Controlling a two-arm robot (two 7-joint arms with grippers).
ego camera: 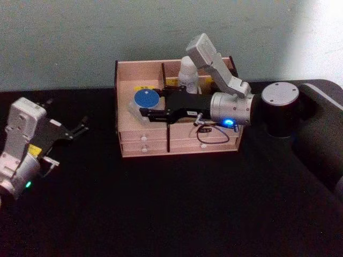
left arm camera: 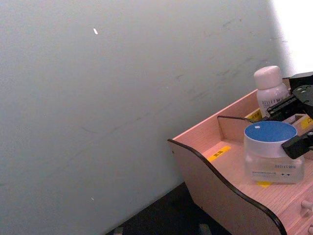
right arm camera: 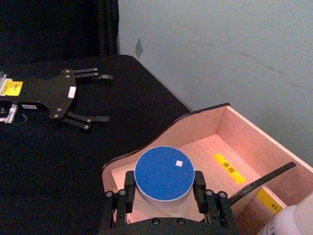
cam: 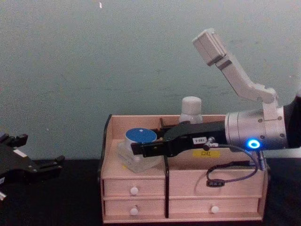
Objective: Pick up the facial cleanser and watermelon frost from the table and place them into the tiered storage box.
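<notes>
1. In the left front compartment of the tiered storage box (ego camera: 177, 145), a blue-lidded jar (ego camera: 146, 99) standing on the floor, right gripper (ego camera: 152, 105) closed on its sides.
2. In the rear compartment, a white-capped bottle (ego camera: 188, 71) upright; for the jar, apparently only release and withdrawal left.
3. Close by: divider and dark-trimmed side wall; open room above.
4. On the table (ego camera: 171, 214), left gripper (ego camera: 80, 127) parked well apart, fingers spread, empty.

A bare staged test setup, lab-like rather than a home; a counter (ego camera: 161, 214) draped in plain black cloth stands against an unadorned pale grey-green wall (cam: 94, 61); near its far edge sits a lone wooden tiered storage box (ego camera: 177, 145) with yellow labels.
</notes>
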